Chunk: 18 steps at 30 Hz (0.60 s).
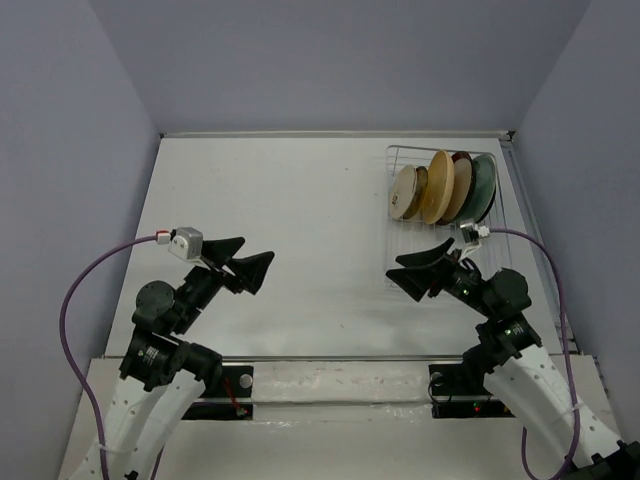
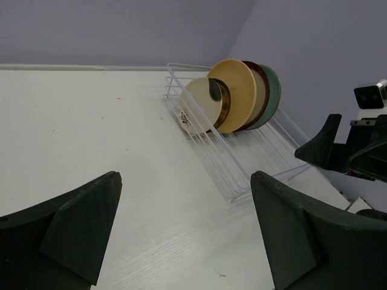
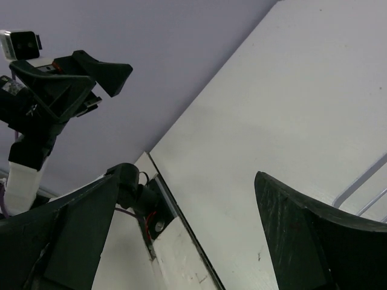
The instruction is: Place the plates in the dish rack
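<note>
The white wire dish rack (image 1: 422, 236) lies at the back right of the table. Several plates stand on edge in its far end: a small black-and-cream one (image 1: 404, 192), a small amber one (image 1: 421, 184), a peach-orange one (image 1: 438, 187), a beige one with a dark red rim (image 1: 461, 181) and a pale teal one (image 1: 485, 188). The left wrist view shows the rack (image 2: 242, 166) and the same row, cream plate (image 2: 196, 109) in front. My left gripper (image 1: 245, 260) is open and empty over the table's middle left. My right gripper (image 1: 415, 268) is open and empty at the rack's near end.
Purple walls close the table at the back and sides. The left wrist view shows my open fingers (image 2: 72, 235) above bare table and the right gripper (image 2: 329, 145) at right. The right wrist view shows the left arm (image 3: 54, 90), the table's near edge (image 3: 175, 211) and a rack wire (image 3: 363, 181).
</note>
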Motion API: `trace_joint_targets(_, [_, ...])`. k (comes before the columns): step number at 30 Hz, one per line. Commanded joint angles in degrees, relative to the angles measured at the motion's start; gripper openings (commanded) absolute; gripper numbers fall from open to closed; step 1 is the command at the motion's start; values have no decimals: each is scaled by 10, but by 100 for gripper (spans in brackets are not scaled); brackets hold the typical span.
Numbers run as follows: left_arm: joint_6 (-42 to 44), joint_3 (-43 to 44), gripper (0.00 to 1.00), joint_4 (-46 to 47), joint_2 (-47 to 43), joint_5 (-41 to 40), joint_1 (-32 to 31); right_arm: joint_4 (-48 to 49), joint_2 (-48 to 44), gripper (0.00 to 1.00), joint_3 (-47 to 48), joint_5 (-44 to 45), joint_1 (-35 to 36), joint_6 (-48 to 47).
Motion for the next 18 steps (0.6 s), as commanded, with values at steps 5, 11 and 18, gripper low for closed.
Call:
trace_joint_targets(5, [12,-5,99,36,8,50,4,-12,-7,100,48,22,-2,13])
trace_joint_targets(11, [10,-7,99,39,-1,57,4,-14,3,100,54,25,-2,8])
trace_joint_targets(18, [10,-6,99,40,10,72,11,10,53,100,67,17,-2,3])
